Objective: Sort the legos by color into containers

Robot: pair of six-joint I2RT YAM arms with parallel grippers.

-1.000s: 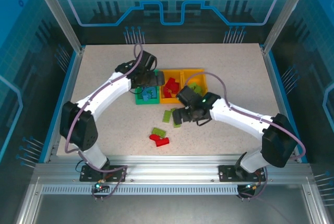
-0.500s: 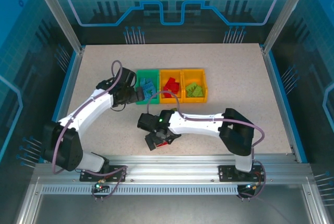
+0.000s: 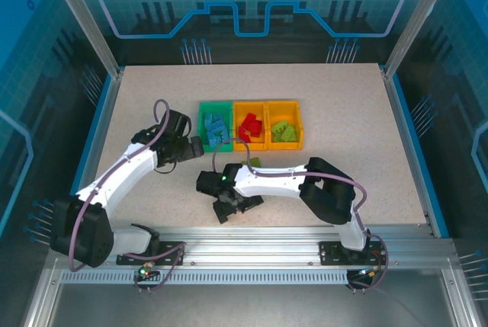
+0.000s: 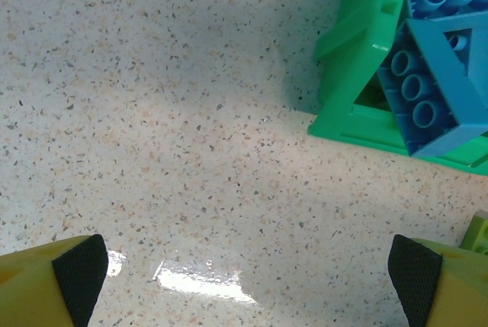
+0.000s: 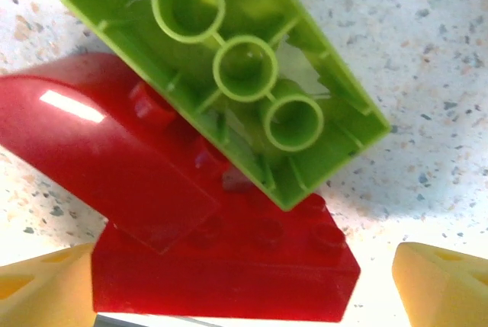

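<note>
Risk: my right gripper (image 5: 244,293), jaws apart, straddles a red brick (image 5: 137,182) with a green brick (image 5: 229,68) lying on it; closing could lift both; my left gripper (image 4: 244,277) gapes beside the green bin (image 4: 354,75).

The left arm no longer reaches over the green bin (image 4: 364,52). Its elbow has drawn back toward the left edge of the surface (image 3: 343,174), and the left gripper (image 3: 194,145) now hovers well over bare surface just beside that bin's left wall. With the arm gone, all three bins lie uncovered. The right arm has left its spot just in front of the bins and folded across toward the near edge. The right gripper (image 3: 235,206) now hangs over the red lego (image 5: 191,251) and the lime lego (image 5: 229,68) lying partly across it.
</note>
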